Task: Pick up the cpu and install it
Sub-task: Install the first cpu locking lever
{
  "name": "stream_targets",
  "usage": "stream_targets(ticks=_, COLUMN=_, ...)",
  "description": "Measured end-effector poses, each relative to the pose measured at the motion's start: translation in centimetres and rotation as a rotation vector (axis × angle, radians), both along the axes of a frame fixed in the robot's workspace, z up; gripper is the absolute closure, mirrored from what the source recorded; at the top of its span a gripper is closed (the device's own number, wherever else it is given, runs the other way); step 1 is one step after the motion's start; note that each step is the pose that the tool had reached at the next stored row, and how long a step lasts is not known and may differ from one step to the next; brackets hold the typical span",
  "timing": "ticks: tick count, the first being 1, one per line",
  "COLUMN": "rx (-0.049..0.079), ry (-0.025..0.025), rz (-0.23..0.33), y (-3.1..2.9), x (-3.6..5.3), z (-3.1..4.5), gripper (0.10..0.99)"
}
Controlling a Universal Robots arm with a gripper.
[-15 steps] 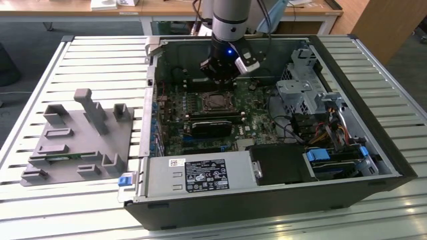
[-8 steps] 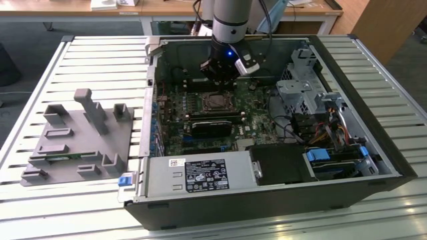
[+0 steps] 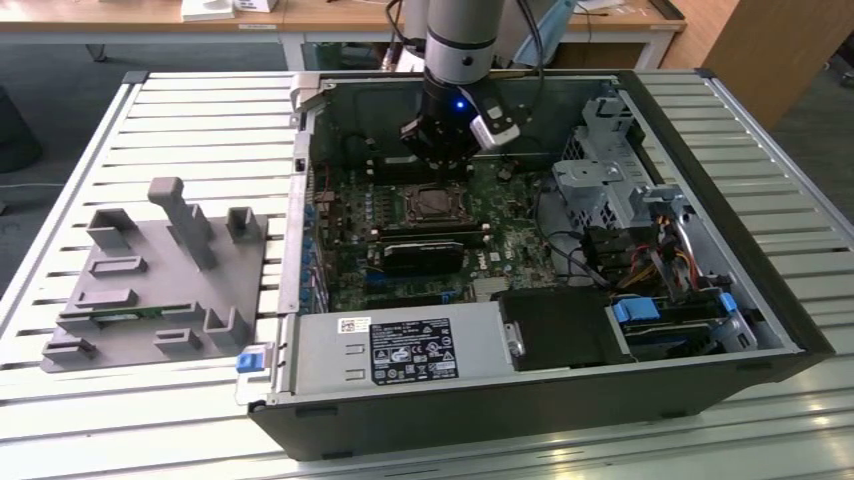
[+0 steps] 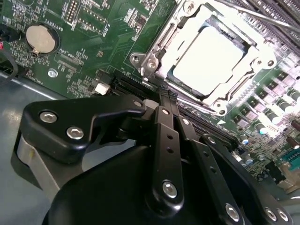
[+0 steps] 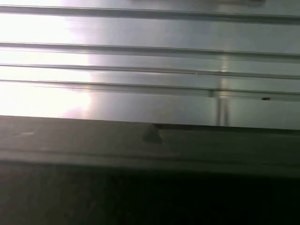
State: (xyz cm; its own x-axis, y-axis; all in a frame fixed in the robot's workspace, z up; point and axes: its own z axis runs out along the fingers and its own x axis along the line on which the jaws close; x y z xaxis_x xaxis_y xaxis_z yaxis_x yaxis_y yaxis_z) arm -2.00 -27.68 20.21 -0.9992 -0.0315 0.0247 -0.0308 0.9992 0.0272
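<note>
I see the cpu (image 4: 211,58) already seated in its socket (image 4: 255,61); my gripper (image 4: 165,96) hangs just beside it, fingers together, empty.

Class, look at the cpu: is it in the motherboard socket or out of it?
In. The cpu lies flat inside the socket frame, and the gripper holds nothing.

You see an open case (image 3: 534,380) lying on a slatted tabletop (image 3: 200,110). Toward the exterior view's left, a holder tray (image 3: 147,290) sits on the tabletop beside the case. Inside the case lies the board (image 3: 400,250), with the socket (image 3: 434,203) near its middle. In the second wrist view, the cpu (image 4: 211,56) sits in the socket, and the claw (image 4: 166,96) hangs just beside it. The arm (image 3: 461,40) stands above the socket.
</note>
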Motion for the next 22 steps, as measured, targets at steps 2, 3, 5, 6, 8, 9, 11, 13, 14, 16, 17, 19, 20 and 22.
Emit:
stream_targets(ticks=2, rx=-0.009, ry=-0.0001, rz=0.000, y=0.02, x=0.00, z=-0.12, gripper=0.980)
stream_targets(ticks=3, rx=-0.013, ry=0.0001, rz=0.000, y=0.03, x=0.00, z=-0.20, gripper=0.980)
stream_targets(ticks=5, rx=-0.017, ry=-0.0001, rz=0.000, y=0.10, x=0.01, z=-0.40, gripper=0.980)
stream_targets(ticks=6, rx=-0.018, ry=0.0003, rz=0.000, y=0.14, x=0.01, z=-0.49, gripper=0.980)
stream_targets(ticks=8, rx=-0.020, ry=0.0009, rz=0.000, y=0.21, x=0.01, z=-0.56, gripper=0.980)
stream_targets(ticks=9, rx=-0.020, ry=0.0007, rz=0.000, y=0.25, x=0.01, z=-0.58, gripper=0.980)
stream_targets(ticks=11, rx=-0.019, ry=0.0003, rz=0.000, y=0.29, x=0.02, z=-0.60, gripper=0.980)
stream_targets(ticks=13, rx=-0.016, ry=-0.0012, rz=0.000, y=0.33, x=0.04, z=-0.37, gripper=0.980)
stream_targets(ticks=14, rx=-0.017, ry=-0.0007, rz=0.000, y=0.33, x=0.04, z=-0.10, gripper=0.980)
stream_targets(ticks=16, rx=-0.018, ry=-0.0001, rz=0.000, y=0.31, x=0.02, z=0.46, gripper=0.980)
stream_targets(ticks=17, rx=-0.018, ry=0.0000, rz=0.000, y=0.30, x=0.02, z=0.62, gripper=0.980)
stream_targets(ticks=19, rx=-0.018, ry=-0.0001, rz=0.000, y=0.04, x=0.02, z=0.63, gripper=0.980)
stream_targets(ticks=20, rx=-0.017, ry=-0.0001, rz=0.000, y=-0.11, x=0.02, z=0.64, gripper=0.980)
stream_targets(ticks=22, rx=-0.017, ry=0.0000, rz=0.000, y=-0.26, x=0.02, z=0.64, gripper=0.980)
